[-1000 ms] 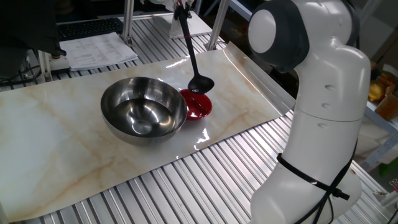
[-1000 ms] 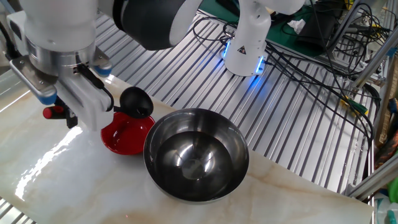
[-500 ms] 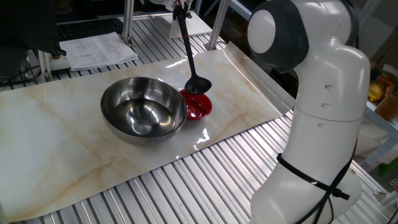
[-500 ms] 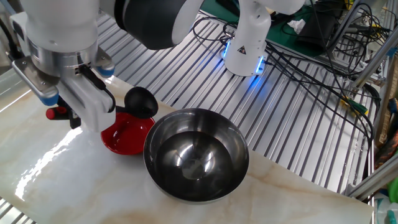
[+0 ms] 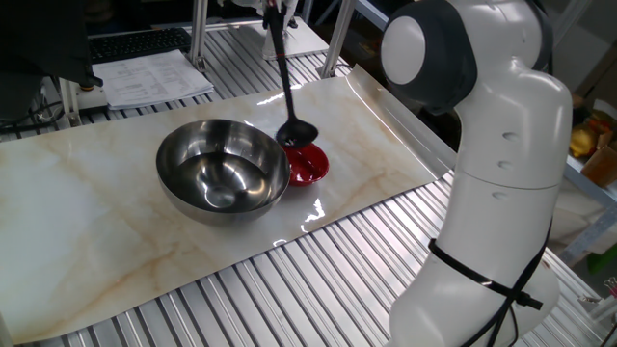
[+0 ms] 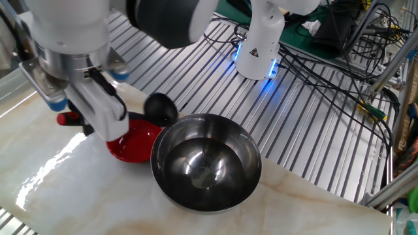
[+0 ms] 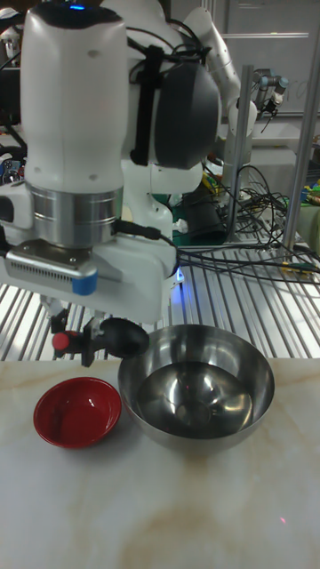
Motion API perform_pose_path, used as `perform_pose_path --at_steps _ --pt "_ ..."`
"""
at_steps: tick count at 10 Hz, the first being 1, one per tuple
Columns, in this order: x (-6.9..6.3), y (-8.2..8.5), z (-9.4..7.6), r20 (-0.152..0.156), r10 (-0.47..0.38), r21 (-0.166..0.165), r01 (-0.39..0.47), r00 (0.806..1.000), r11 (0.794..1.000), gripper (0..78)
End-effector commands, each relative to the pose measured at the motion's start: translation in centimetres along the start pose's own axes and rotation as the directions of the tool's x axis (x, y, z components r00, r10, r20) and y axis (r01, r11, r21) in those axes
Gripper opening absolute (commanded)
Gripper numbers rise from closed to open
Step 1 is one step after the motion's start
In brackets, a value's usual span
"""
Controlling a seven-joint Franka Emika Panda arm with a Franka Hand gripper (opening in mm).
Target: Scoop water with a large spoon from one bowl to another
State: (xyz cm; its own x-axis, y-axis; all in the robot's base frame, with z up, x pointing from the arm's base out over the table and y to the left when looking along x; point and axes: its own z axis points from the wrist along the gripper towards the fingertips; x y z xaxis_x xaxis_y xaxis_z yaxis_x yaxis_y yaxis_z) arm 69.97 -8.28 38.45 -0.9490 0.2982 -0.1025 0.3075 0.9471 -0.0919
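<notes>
The ladle (image 5: 296, 132) scoop has been shifted from over the red bowl (image 5: 308, 165) toward the steel mixing bowl, now hanging beside its rim. The handle is pinched by the gripper (image 6: 80, 112). Another dip is judged next.

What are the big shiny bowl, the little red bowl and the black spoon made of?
The big bowl looks like polished steel: it mirrors the room. The red bowl is glossy, maybe plastic or lacquer. The spoon is shiny black, probably plastic, though I can't be sure.
</notes>
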Motion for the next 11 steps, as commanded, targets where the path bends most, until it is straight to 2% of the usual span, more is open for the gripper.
perform_pose_path --at_steps 1,2,3,8,11 --pt "0.4 0.9 -0.7 -0.007 0.046 -0.013 -0.046 0.999 0.999 1.1" --pt "0.6 1.7 -0.8 -0.005 0.074 -0.008 -0.074 0.997 0.997 1.1" --pt "0.6 1.7 -0.8 -0.005 0.074 -0.008 -0.074 0.997 0.997 1.1" --pt "1.5 3.7 0.1 0.015 0.155 0.022 -0.155 0.988 0.988 1.1" --pt "1.9 4.5 0.8 0.018 0.178 0.010 -0.178 0.984 0.984 1.1"
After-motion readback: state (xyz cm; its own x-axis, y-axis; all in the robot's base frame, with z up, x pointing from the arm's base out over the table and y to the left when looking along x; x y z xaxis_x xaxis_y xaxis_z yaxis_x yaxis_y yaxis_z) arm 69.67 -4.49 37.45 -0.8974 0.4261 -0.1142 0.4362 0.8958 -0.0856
